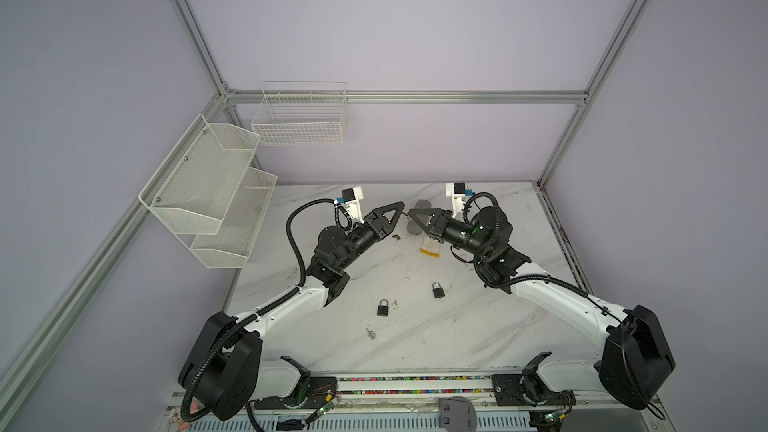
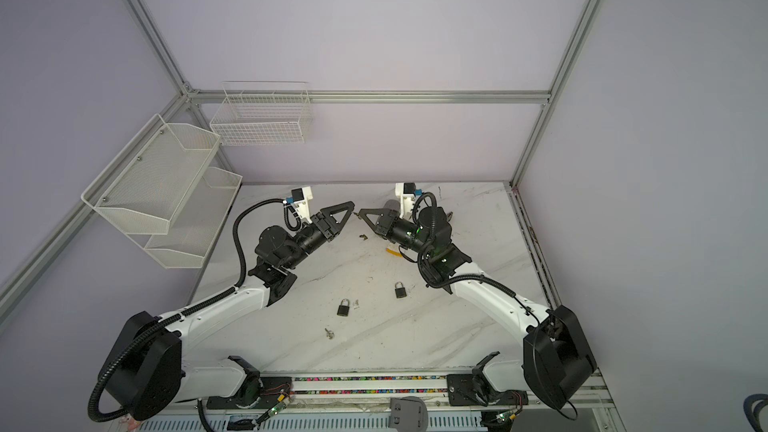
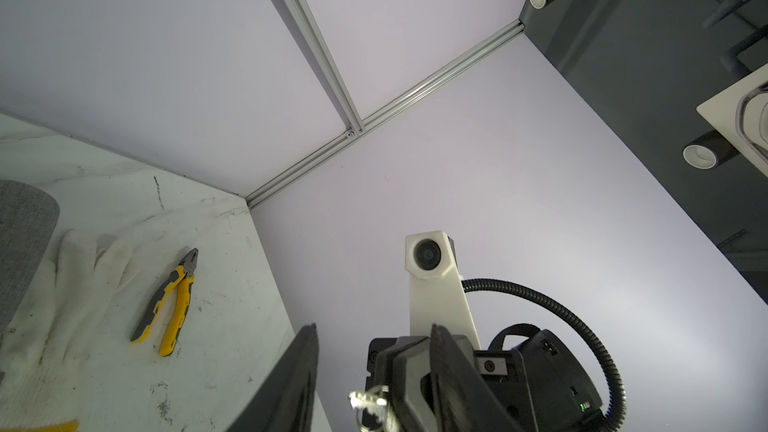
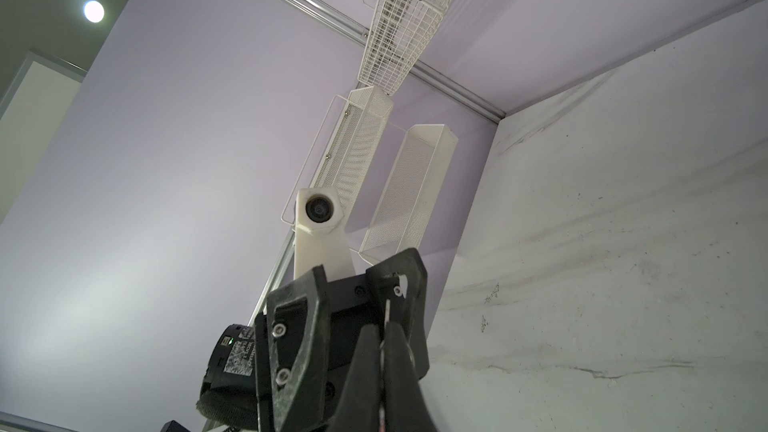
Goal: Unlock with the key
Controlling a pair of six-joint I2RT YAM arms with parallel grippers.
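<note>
Black fingertips of the left gripper (image 1: 402,205) and right gripper (image 1: 410,214) nearly meet above the marble table (image 1: 457,347) in both top views, both arms reaching inward; what lies between is too small to read. A padlock (image 1: 383,308) and a second padlock (image 1: 437,290) lie much nearer the arm bases. Left wrist view: left jaws apart astride the key (image 3: 368,401), its ring cut off, pinched by the right gripper. Right wrist view: right jaws clamped together, key a sliver.
</note>
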